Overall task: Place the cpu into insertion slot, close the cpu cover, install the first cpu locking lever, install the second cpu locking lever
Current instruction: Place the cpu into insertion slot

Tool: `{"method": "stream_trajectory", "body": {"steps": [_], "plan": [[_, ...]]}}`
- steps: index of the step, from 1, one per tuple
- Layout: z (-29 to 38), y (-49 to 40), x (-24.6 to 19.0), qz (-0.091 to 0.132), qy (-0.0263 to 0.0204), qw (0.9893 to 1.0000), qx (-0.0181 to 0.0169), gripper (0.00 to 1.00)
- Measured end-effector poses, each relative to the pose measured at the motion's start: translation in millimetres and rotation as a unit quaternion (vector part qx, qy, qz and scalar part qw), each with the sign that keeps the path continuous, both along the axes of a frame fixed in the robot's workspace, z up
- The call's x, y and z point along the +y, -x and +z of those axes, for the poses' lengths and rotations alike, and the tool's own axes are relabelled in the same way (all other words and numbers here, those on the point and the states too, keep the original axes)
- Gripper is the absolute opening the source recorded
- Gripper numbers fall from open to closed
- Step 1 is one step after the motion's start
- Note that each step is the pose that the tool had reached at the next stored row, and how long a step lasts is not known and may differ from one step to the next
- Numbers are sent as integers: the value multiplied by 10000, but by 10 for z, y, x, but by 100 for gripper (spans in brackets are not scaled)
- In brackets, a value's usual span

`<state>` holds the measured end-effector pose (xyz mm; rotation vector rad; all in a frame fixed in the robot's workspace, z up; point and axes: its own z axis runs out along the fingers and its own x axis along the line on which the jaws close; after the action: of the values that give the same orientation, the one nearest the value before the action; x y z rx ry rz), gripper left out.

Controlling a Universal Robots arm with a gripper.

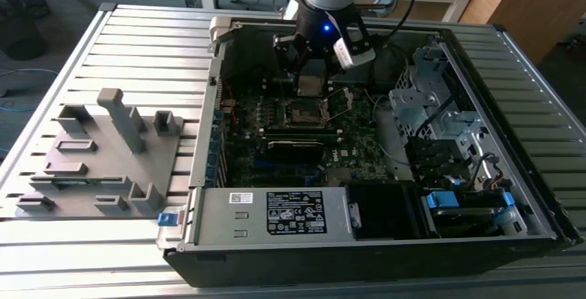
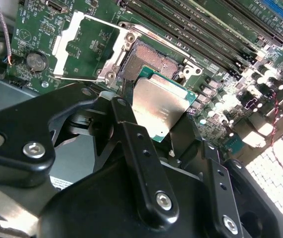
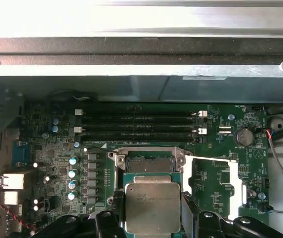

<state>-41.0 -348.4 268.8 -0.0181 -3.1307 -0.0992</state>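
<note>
The insertion slot (image 1: 307, 112) sits open in the motherboard (image 1: 274, 155), with the cpu cover (image 3: 233, 183) flipped up beside it. Just farther back, the hand (image 1: 311, 83) is clamped on the cpu (image 3: 152, 201) by two opposite edges. The chip is flat and looks unseated, and the slot lies below it, slightly nearer.

exterior view: high and well back, looking down over the worktop (image 1: 137, 31) into the open computer case (image 1: 366, 261) | both wrist views: close above the motherboard (image 3: 230, 144), looking past the fingers (image 2: 131, 134) | shared: cpu (image 3: 152, 208), insertion slot (image 3: 151, 164), board around them
</note>
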Motion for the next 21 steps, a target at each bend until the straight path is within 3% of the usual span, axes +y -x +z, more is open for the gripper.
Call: {"method": "stream_trajectory", "body": {"steps": [4, 6, 15, 21], "plan": [[-8, 0, 0, 2, 0, 10000, 0, 54], [-55, 8, 0, 9, 0, 10000, 0, 54], [-87, 10, 0, 12, 0, 10000, 0, 54], [-153, 12, 0, 17, 3, 10000, -1, 54]]}}
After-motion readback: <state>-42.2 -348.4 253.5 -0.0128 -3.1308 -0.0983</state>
